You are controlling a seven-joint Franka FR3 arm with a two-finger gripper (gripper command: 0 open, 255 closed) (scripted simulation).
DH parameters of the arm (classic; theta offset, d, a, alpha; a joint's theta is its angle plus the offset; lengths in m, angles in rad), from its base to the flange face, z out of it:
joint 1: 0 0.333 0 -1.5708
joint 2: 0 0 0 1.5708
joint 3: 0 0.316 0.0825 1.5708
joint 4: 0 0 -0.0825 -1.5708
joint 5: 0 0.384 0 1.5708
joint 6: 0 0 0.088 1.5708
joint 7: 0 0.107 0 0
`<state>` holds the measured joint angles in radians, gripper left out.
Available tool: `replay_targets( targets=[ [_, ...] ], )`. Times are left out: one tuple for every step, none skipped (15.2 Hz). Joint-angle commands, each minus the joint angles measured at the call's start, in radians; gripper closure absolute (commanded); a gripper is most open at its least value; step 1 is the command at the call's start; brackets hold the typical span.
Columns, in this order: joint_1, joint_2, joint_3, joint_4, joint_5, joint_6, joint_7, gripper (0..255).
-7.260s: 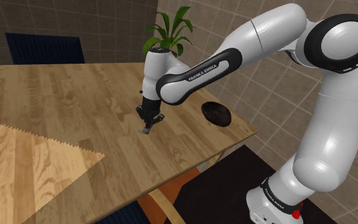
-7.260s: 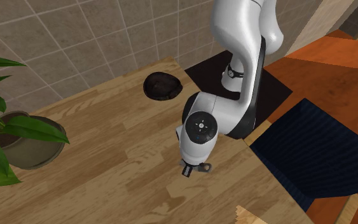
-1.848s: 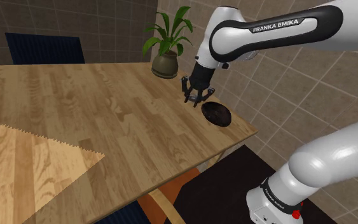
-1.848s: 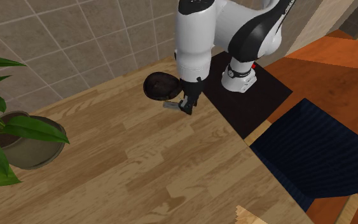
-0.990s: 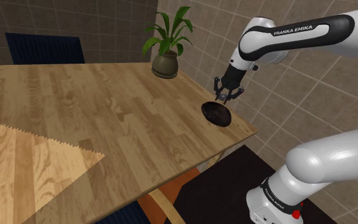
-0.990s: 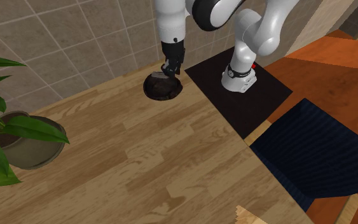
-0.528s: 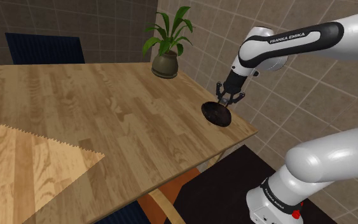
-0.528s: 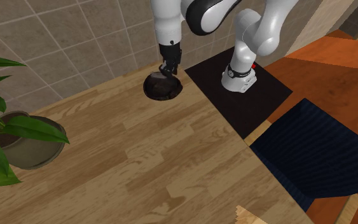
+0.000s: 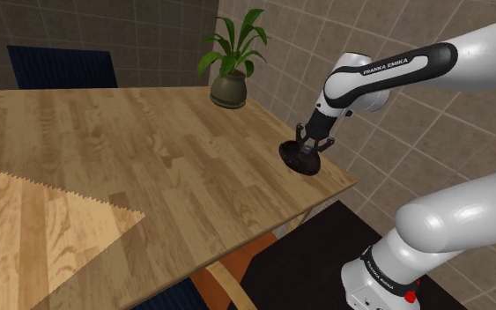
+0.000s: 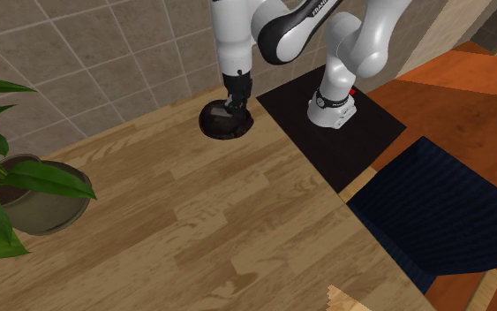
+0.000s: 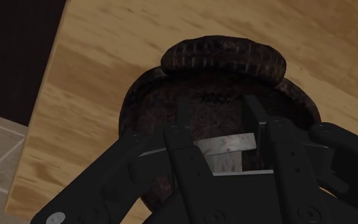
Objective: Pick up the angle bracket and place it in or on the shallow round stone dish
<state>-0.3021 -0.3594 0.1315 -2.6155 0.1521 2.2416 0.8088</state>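
Well away on the shoulder view's left of the pincer (image 9: 310, 148), the wooden surface (image 9: 105, 150) is spreading out. A potted plant (image 9: 229, 86) is standing apart from the pincer, toward the tiled wall. Directly beneath the pincer, near the surface's corner, the dark shallow round dish (image 9: 292, 163) is sitting. The pincer is hanging so low over it that its tips are reaching in past the rim. In the wrist view the two black fingers (image 11: 182, 127) are clasping the angle bracket (image 11: 225, 145), a pale grey strip, between them, so the pincer is gripping the bracket and is not empty. The bracket is sitting inside the dish's rim, close over its dark floor; whether it is touching that floor cannot be told. On the shoulder view's right of the pincer, the white arm (image 9: 387, 70) is arching away. Judging by this, the pick-up and the carry are done and the task is nearing its end. What is remaining is parting the fingers so the bracket is resting in the dish. After that the pincer is to be lifted straight up without dragging the bracket back out.
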Motion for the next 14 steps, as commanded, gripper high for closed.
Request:
replay_targets(
  targets=[
    [0.000,0.006,0.001,-0.002,0.001,0.008,0.001,255],
    [0.000,0.006,0.001,-0.002,0.001,0.008,0.001,255],
    [0.000,0.006,0.001,-0.002,0.001,0.008,0.001,255],
    [0.000,0.006,0.001,-0.002,0.001,0.008,0.001,255],
    [0.000,0.006,0.001,-0.002,0.001,0.008,0.001,255],
    [0.000,0.006,0.001,-0.002,0.001,0.008,0.001,255],
    [0.000,0.006,0.001,-0.002,0.001,0.008,0.001,0],
    [0.000,0.006,0.001,-0.002,0.001,0.008,0.001,0],
    [0.000,0.006,0.001,-0.002,0.001,0.008,0.001,0],
    [0.000,0.006,0.001,-0.002,0.001,0.008,0.001,0],
    [0.000,0.006,0.001,-0.002,0.001,0.008,0.001,0],
    [0.000,0.006,0.001,-0.002,0.001,0.008,0.001,0],
    [-0.001,-0.015,-0.002,0.017,-0.002,-0.032,0.001,0],
    [-0.003,-0.035,-0.006,0.037,-0.005,-0.071,0.002,0]
  ],
)
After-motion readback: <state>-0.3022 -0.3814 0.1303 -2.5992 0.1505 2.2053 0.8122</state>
